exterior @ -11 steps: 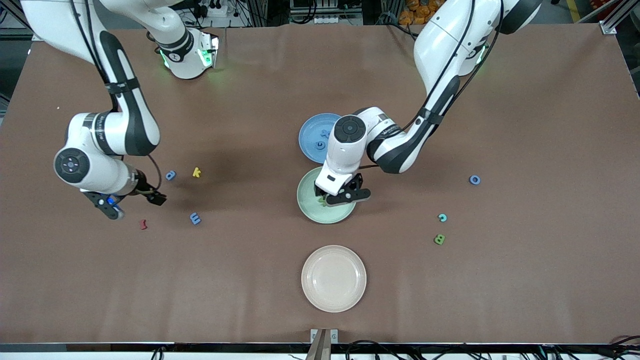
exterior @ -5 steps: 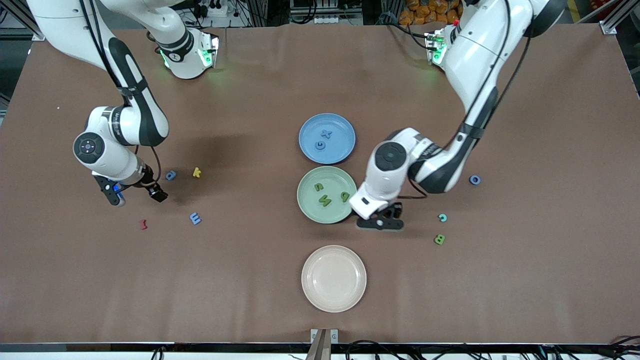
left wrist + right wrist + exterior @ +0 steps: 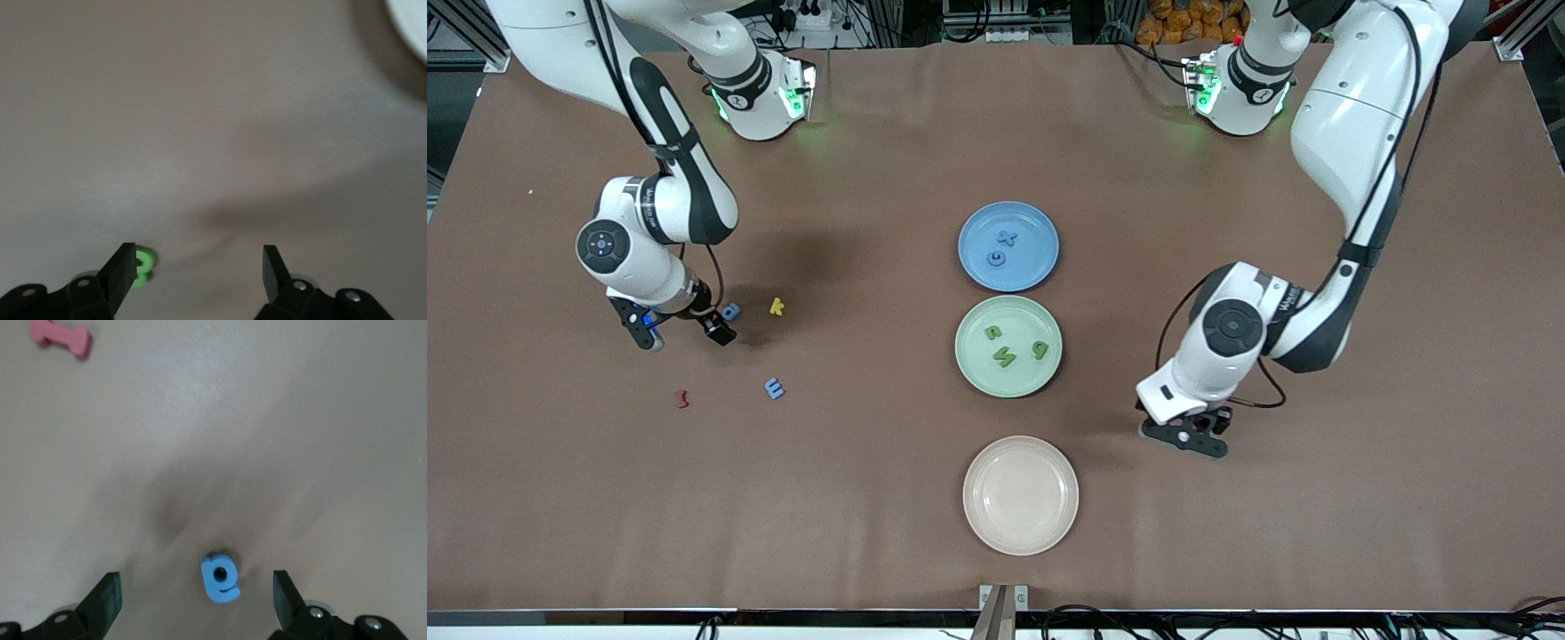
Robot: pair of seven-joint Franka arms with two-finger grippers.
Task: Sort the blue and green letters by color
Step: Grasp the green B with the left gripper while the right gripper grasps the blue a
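My right gripper is open over a periwinkle blue letter. In the right wrist view that letter lies on the table between the open fingers. A blue E lies nearer the front camera. My left gripper is open, low over the table toward the left arm's end. In the left wrist view a green letter lies right beside one finger. The blue plate holds two blue letters. The green plate holds three green letters.
An empty beige plate sits nearest the front camera, and its rim shows in the left wrist view. A yellow k lies beside the right gripper's blue letter. A dark red letter lies near the blue E and shows in the right wrist view.
My left gripper left the green plate and swung toward the left arm's end, ending by the green letter. My right gripper moved over the blue letter next to the yellow k.
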